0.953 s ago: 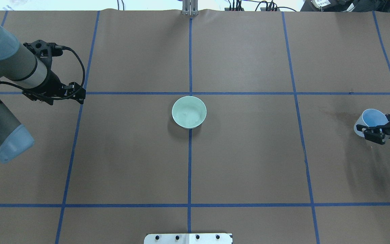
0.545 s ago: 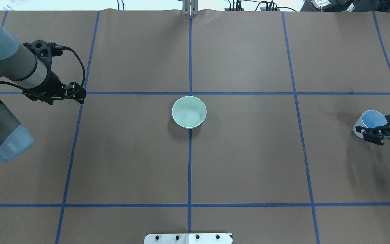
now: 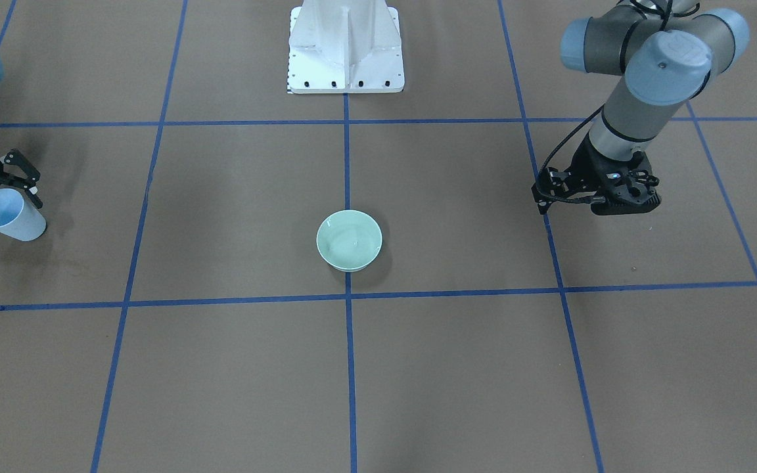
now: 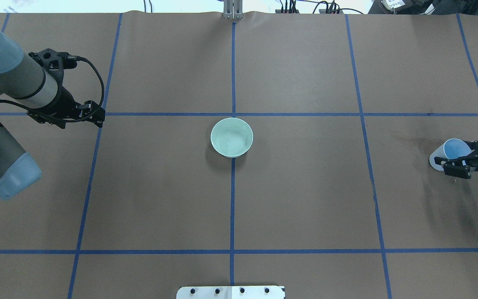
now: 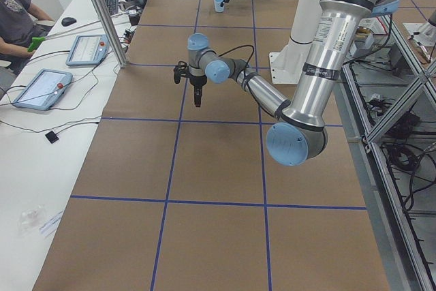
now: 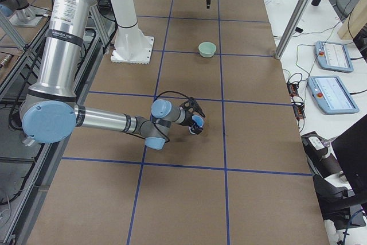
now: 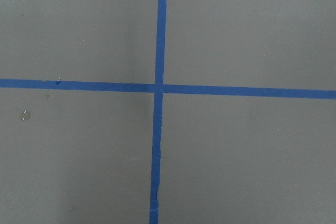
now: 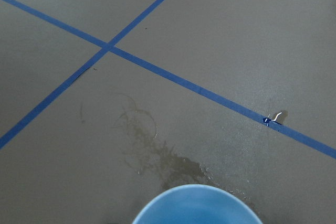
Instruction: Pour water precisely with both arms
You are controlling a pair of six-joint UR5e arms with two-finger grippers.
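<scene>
My right gripper (image 4: 454, 152) at the table's far right is open around a light blue cup (image 4: 450, 150), tilted low over the paper. The cup also shows in the front view (image 3: 7, 217) and at the bottom of the right wrist view (image 8: 197, 205). A pale green bowl (image 4: 231, 137) stands at the table's centre; water shows in it only as a faint glint (image 3: 357, 244). My left gripper (image 3: 618, 203) points straight down over a tape crossing at the far left, empty. Its fingers look open in the exterior left view (image 5: 197, 93).
A dried wet stain (image 8: 157, 156) marks the brown paper in front of the cup. The white pedestal (image 3: 345, 46) stands at the robot's side. Blue tape lines grid the table. An operator (image 5: 13, 25) and tablets (image 5: 41, 88) sit beyond the far edge.
My right gripper has sunk lower with the cup and shifted slightly towards the robot; the cup looks smaller and more tilted. The left arm and bowl have not moved.
</scene>
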